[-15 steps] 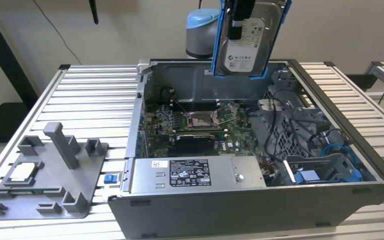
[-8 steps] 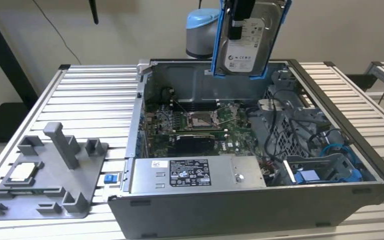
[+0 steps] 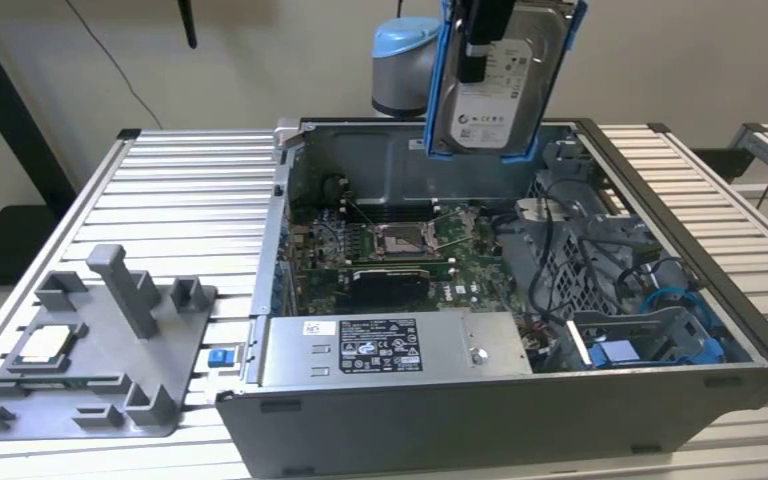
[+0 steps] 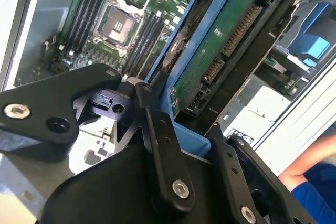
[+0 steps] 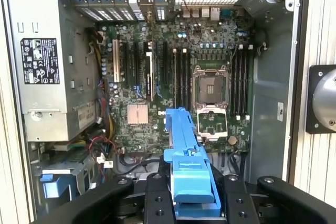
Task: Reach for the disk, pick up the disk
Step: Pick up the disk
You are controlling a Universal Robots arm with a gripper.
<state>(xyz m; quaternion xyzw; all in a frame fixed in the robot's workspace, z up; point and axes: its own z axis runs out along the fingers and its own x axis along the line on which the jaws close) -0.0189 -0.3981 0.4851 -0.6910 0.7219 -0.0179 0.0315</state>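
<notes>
Open computer case (image 5: 265, 129) below; motherboard (image 5: 178, 77) exposed; power supply (image 5: 47, 61) alongside; gripper (image 5: 191, 195) clamps disk (image 5: 189, 166) by blue carrier.

- An open computer case (image 3: 518, 410) lies on its side on a slatted metal table (image 3: 171, 190).
- Inside, the green motherboard (image 5: 173, 72) carries an empty processor socket (image 5: 212, 85) between rows of memory slots (image 5: 181, 77).
- The grey power supply (image 3: 391, 350) sits along the near wall, bearing a dark label.
- A grey plastic fixture (image 3: 91, 360) stands at the exterior view's left, holding what seems a small white-topped chip (image 3: 44, 343).
- A small blue piece (image 3: 220, 356) lies between fixture and case.
</notes>
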